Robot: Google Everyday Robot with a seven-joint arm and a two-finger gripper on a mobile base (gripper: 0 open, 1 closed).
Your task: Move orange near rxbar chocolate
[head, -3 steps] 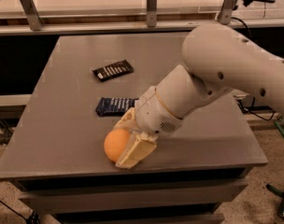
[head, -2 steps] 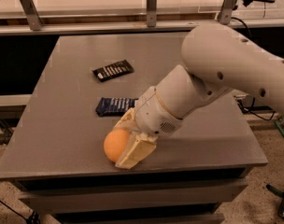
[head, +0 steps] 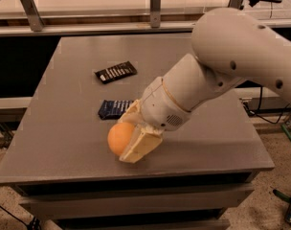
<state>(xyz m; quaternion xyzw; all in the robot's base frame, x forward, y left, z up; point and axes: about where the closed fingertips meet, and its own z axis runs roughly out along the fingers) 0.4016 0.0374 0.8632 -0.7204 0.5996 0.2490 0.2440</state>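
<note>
The orange (head: 118,137) is a round orange fruit held just above the grey table (head: 64,128) near its front edge, left of centre. My gripper (head: 128,133) is just above the table with its cream fingers (head: 138,146) on either side of the orange, closed against it. The rxbar chocolate (head: 116,72), a flat black bar with white lettering, lies farther back on the table, apart from the orange. My white arm reaches in from the right.
A dark blue wrapped bar (head: 115,108) lies just behind the orange, partly hidden by my gripper. A counter with metal posts (head: 156,6) runs along the back. The floor shows to the right of the table.
</note>
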